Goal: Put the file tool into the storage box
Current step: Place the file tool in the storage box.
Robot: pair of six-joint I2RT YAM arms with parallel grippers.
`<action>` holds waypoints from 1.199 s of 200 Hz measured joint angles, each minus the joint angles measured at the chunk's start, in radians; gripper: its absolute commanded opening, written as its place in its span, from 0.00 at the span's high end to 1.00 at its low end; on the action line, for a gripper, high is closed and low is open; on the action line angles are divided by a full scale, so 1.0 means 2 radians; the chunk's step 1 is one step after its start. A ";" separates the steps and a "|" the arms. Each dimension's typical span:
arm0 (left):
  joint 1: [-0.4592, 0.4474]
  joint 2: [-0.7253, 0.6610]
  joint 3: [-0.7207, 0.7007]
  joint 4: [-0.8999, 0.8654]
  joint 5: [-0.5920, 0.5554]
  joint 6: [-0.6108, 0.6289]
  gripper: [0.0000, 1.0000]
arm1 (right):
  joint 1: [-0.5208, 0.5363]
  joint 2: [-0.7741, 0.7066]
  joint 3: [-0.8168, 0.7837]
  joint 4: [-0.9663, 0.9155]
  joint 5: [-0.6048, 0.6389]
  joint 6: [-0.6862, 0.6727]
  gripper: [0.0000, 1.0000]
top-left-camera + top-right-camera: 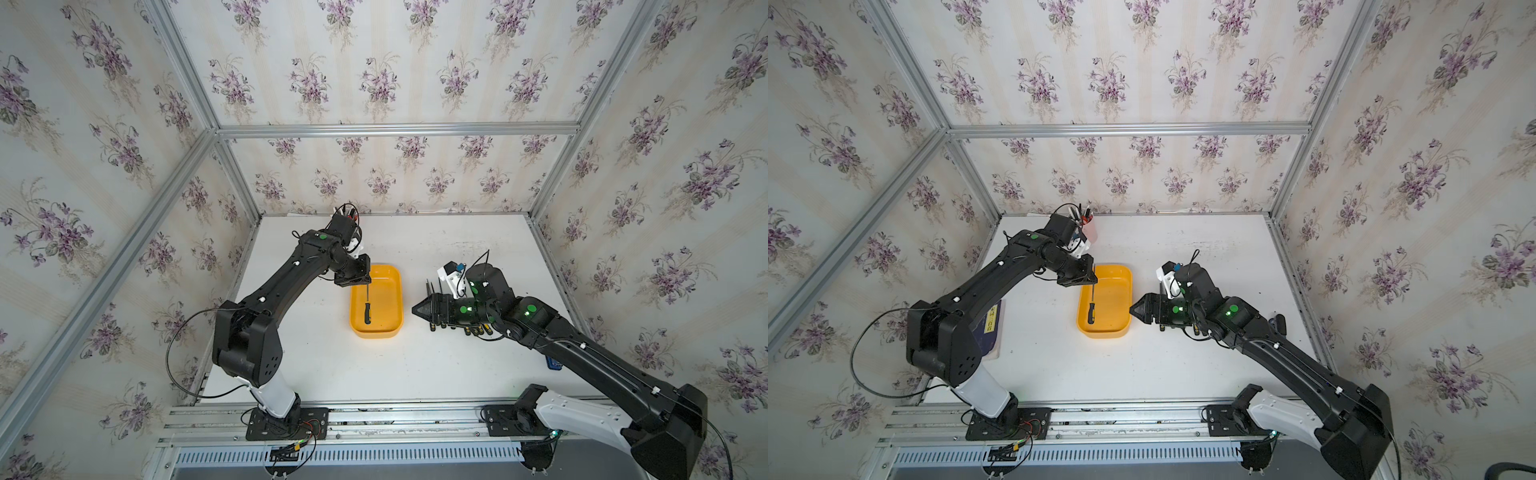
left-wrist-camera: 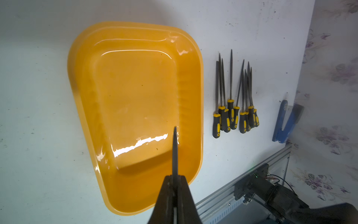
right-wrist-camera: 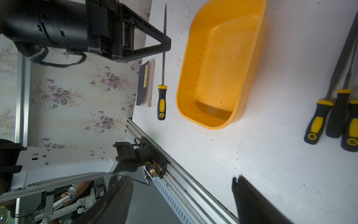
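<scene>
Grips the file tool (image 1: 367,305) by its bare metal shank, not the black-and-yellow handle, in the left gripper (image 2: 175,176), jaws shut tight on the steel. Crosses those jaws at right angles: tip poking out toward the far end of the table (image 1: 457,365), handle reaching back toward the arm bases. Holds it over the storage box (image 1: 376,331), long axis in line with the box's long side, handle above the near half of the floor. Seems lifted clear of that floor, though how high cannot be told. Probably needs only lowering and letting go, no turning. Leaves the right gripper (image 3: 182,177) off the box's other side, jaws spread wide and empty, above the spare files (image 2: 234,108), farther from the work.
</scene>
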 measured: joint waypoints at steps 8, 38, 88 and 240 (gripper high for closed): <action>0.000 0.007 0.003 -0.001 -0.008 0.005 1.00 | 0.000 -0.002 0.000 0.000 0.002 0.001 0.14; 0.002 0.030 0.008 -0.001 -0.033 0.014 1.00 | 0.000 -0.013 -0.011 -0.002 0.007 0.005 0.14; 0.003 0.058 -0.010 0.015 -0.066 0.014 1.00 | 0.000 -0.028 -0.025 -0.004 0.020 0.014 0.15; 0.003 0.126 -0.015 0.049 -0.100 0.002 1.00 | 0.000 -0.035 -0.037 -0.015 0.044 0.015 0.15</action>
